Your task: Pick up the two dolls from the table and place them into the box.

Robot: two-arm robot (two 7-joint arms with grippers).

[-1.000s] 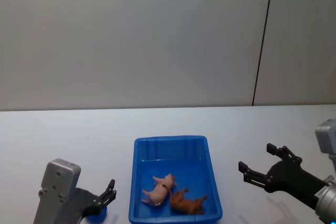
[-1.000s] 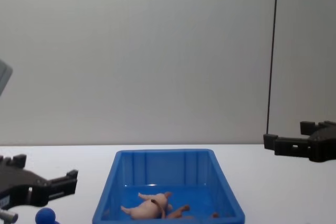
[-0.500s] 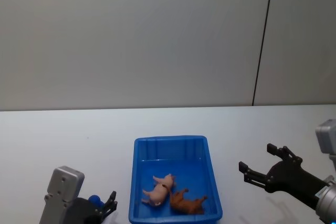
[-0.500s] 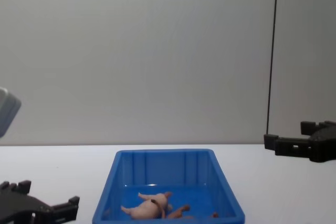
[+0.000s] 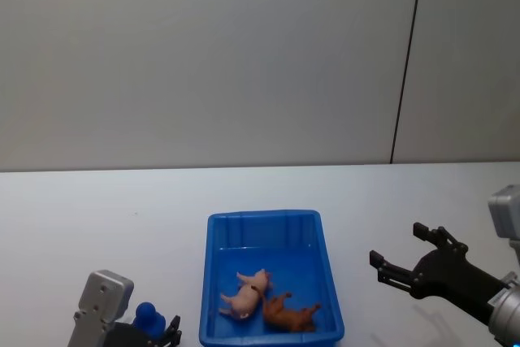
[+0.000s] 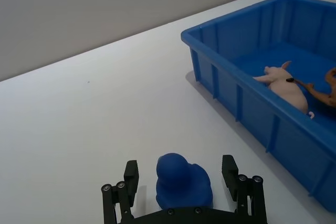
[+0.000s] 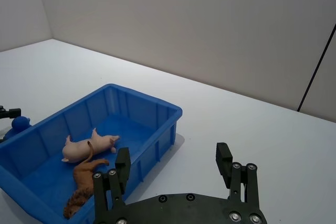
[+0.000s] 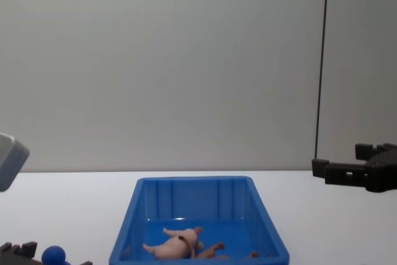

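Observation:
Both dolls lie inside the blue box (image 5: 264, 217): the pink pig (image 5: 244, 297) on its side, the brown lion (image 5: 288, 314) touching it on the right. The pig (image 7: 86, 148), lion (image 7: 84, 182) and box (image 7: 147, 98) also show in the right wrist view, and the pig (image 6: 283, 82) in the left wrist view. My left gripper (image 6: 180, 170) is open, low at the table's near left, its fingers apart on either side of a small blue toy (image 6: 181, 182). To the right of the box, above the table (image 5: 97, 217), my right gripper (image 5: 396, 245) hovers open and holds nothing.
The small blue toy (image 5: 149, 314) stands on the table just left of the box's near corner. A grey wall rises behind the table's far edge. Bare white tabletop lies left, right and behind the box.
My left arm has sunk straight down, its open fingers now on either side of the blue toy. The right arm, the dolls and the box have not moved.

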